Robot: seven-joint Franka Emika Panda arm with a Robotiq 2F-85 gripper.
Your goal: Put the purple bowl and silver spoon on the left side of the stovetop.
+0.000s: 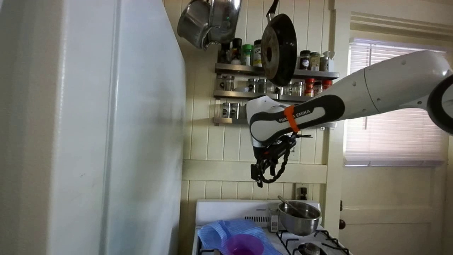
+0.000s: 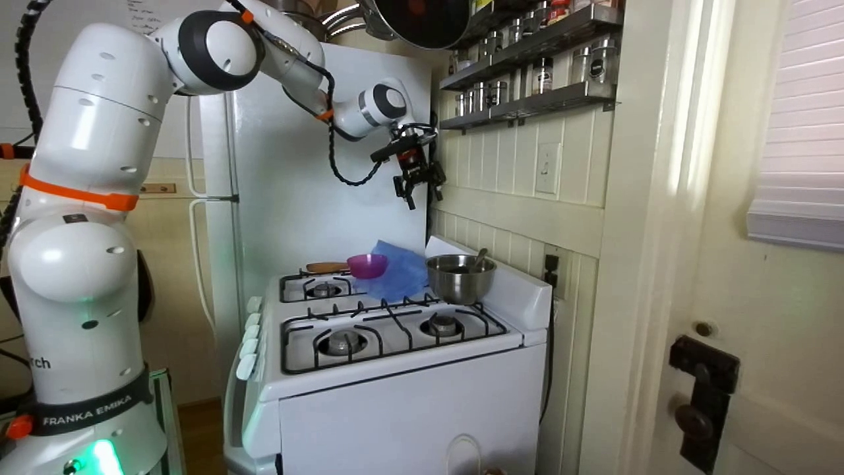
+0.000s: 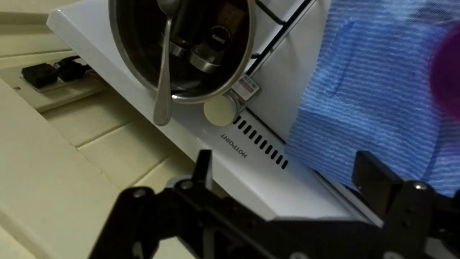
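The purple bowl (image 1: 245,244) sits at the blue cloth on the stovetop (image 2: 395,361); it shows in an exterior view (image 2: 367,265) and partly at the right edge of the wrist view (image 3: 447,72). The silver spoon (image 3: 164,79) leans in the silver pot with its handle over the rim; it shows in both exterior views (image 1: 292,205) (image 2: 480,258). The silver pot (image 2: 460,280) stands at the back of the stovetop and holds silver-lidded jars. My gripper (image 3: 284,158) is open and empty, high above the back panel (image 1: 226,212), apart from bowl and spoon.
A blue cloth (image 3: 373,90) lies beside the pot. A small shaker (image 3: 221,111) stands against the pot. A wooden piece (image 2: 327,268) lies near the bowl. A fridge (image 1: 141,106) borders the stove. Spice shelves (image 1: 247,69) and a hanging pan (image 1: 279,49) are above.
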